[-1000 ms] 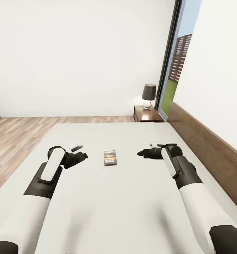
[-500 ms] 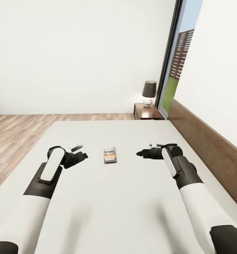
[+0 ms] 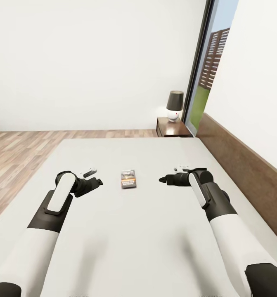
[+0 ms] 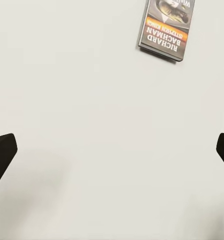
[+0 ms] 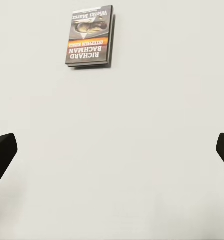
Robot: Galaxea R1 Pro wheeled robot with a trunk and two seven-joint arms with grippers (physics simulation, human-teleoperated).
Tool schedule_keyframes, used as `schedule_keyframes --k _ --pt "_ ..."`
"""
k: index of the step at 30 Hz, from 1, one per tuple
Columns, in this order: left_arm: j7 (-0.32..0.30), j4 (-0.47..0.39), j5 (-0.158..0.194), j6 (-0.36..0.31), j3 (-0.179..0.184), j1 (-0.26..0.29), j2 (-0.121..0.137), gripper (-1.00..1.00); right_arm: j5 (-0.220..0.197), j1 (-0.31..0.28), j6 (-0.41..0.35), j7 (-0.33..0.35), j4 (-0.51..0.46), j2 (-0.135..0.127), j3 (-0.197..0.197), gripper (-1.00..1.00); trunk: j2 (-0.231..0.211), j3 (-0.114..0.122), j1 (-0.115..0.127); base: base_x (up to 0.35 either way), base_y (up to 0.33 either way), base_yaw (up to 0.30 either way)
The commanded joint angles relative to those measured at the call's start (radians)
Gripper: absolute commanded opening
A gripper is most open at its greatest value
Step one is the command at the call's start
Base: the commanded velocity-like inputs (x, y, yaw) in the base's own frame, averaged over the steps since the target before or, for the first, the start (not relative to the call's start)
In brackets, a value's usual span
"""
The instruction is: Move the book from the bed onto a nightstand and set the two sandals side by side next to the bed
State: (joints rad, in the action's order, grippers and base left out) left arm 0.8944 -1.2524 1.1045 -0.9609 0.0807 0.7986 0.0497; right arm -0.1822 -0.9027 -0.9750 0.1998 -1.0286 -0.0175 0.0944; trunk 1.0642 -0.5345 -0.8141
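The book [image 3: 129, 179], a thin dark paperback with orange and white lettering, lies flat on the light grey mattress of the bed [image 3: 155, 231], between my two arms. It also lies ahead of the fingers in the left wrist view [image 4: 167, 25] and the right wrist view [image 5: 89, 36]. My left gripper [image 3: 98, 181] hovers left of the book, open and holding nothing, its fingertips [image 4: 1, 155] spread wide. My right gripper [image 3: 162, 180] hovers right of the book, also open, with one fingertip [image 5: 1, 152] at the frame edge. The nightstand [image 3: 173, 128] stands beyond the bed's far corner. The sandals are out of view.
A dark-shaded lamp [image 3: 174, 105] stands on the nightstand. The brown headboard [image 3: 241, 165] runs along the right side of the bed. A tall dark-framed window [image 3: 204, 78] is behind the nightstand. Wood-plank floor [image 3: 22, 152] lies to the left.
The whole picture has shifted a little, so the camera has moved: the book, nightstand and lamp sit slightly higher. Both arms hold the same pose and both grippers stay open.
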Motion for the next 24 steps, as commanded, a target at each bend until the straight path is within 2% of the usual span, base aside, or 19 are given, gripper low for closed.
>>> schedule_keyframes --k 1,15,24 --pt "0.010 -0.001 0.009 -0.001 0.002 0.001 0.001 1.00 -0.003 -0.001 -0.004 -0.001 -0.001 -0.001 0.002 1.00 0.001 -0.003 0.000 0.000 0.000 0.000" --pt "0.008 -0.019 0.009 0.000 0.002 0.001 0.000 1.00 -0.002 -0.001 -0.004 0.000 -0.001 -0.005 0.001 1.00 0.001 -0.025 0.000 0.000 0.000 0.002" --pt "0.008 -0.022 0.008 0.001 0.001 0.001 -0.001 1.00 -0.001 -0.001 -0.003 0.000 -0.001 -0.004 0.010 1.00 0.001 -0.038 0.000 0.000 0.000 0.113"
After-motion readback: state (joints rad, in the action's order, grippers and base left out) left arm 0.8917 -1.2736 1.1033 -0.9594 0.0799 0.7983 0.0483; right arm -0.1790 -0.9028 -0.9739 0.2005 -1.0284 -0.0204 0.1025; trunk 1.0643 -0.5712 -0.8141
